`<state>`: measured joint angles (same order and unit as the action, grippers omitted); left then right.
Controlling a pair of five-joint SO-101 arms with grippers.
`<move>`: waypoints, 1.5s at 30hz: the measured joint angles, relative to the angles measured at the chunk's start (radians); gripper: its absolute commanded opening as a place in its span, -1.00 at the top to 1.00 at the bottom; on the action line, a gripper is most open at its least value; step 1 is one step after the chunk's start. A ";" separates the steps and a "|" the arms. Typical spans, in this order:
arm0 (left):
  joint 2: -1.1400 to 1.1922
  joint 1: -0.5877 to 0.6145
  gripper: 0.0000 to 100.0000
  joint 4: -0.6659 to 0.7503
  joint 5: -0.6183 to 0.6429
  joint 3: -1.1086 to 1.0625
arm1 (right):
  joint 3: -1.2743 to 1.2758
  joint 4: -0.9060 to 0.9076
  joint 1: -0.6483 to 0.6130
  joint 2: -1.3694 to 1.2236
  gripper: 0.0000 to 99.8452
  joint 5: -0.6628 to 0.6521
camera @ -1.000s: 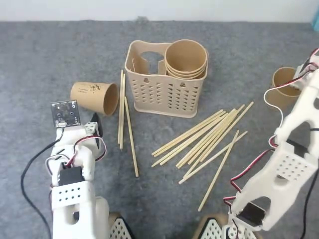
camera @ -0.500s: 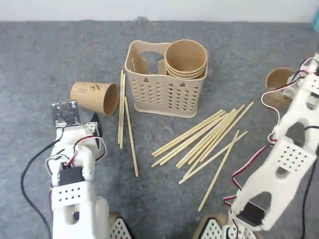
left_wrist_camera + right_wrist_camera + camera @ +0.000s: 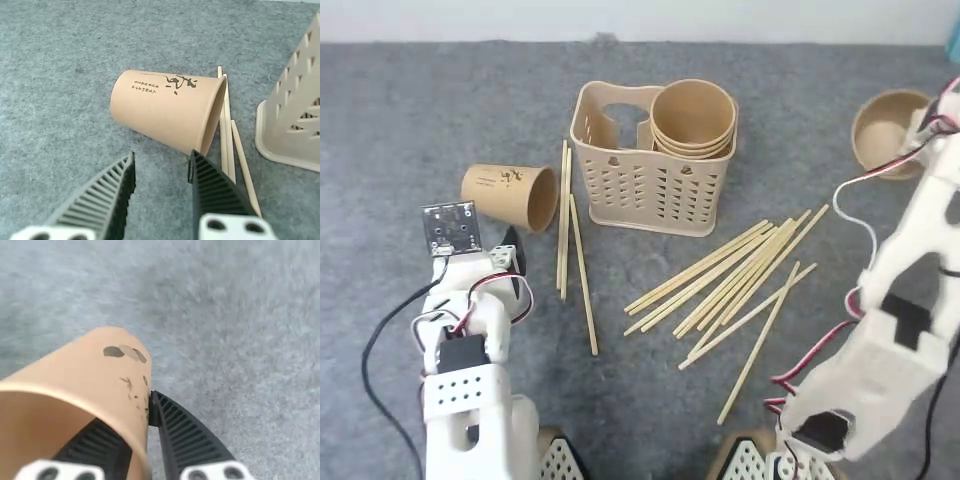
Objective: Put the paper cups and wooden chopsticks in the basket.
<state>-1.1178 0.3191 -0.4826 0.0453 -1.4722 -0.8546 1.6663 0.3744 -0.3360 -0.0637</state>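
A beige basket stands mid-table with stacked paper cups in its right half. A paper cup lies on its side left of the basket; my left gripper is open just short of the cup, not touching it. Three chopsticks lie between that cup and the basket, and a loose pile of chopsticks lies right of the basket. At the far right, my right gripper is shut on the rim of another paper cup, which is held tilted above the mat.
Grey carpet-like mat covers the table. The left arm's body and the right arm's body fill the near corners. Bare mat lies behind and left of the basket.
The right arm has lifted its cup off the mat and swung it toward the back, tilting its mouth into view. The left arm has not moved.
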 measured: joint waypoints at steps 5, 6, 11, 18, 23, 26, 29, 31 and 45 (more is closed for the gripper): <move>0.000 0.000 0.66 0.000 0.000 0.000 | 0.000 0.031 -0.095 0.121 0.98 0.000; 0.000 0.000 0.66 0.000 0.000 0.000 | 0.000 0.031 -0.118 0.146 0.98 0.000; 0.000 0.000 0.66 0.000 0.000 0.000 | -0.012 0.031 -0.233 0.288 0.98 0.000; 0.000 0.000 0.66 0.000 0.000 0.000 | -0.012 0.068 -0.450 0.511 0.98 0.000; 0.000 0.000 0.66 0.000 0.000 0.000 | -0.014 0.068 -0.609 0.571 0.98 0.000; 0.000 0.000 0.66 0.000 0.000 0.000 | -0.017 0.063 -0.671 0.560 0.98 0.000; 0.000 0.000 0.66 0.000 0.000 0.000 | -0.017 0.048 -0.677 0.516 0.98 0.000; 0.000 0.000 0.66 0.000 -0.005 0.000 | -0.017 0.048 -0.675 0.463 0.98 0.000; 0.000 0.000 0.66 0.000 -0.035 0.000 | -0.017 -0.025 -0.595 0.218 0.98 -0.005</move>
<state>-1.1178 0.3191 -0.4826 0.0100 -1.4722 -0.8715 1.6418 -0.2209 -0.1181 -0.0683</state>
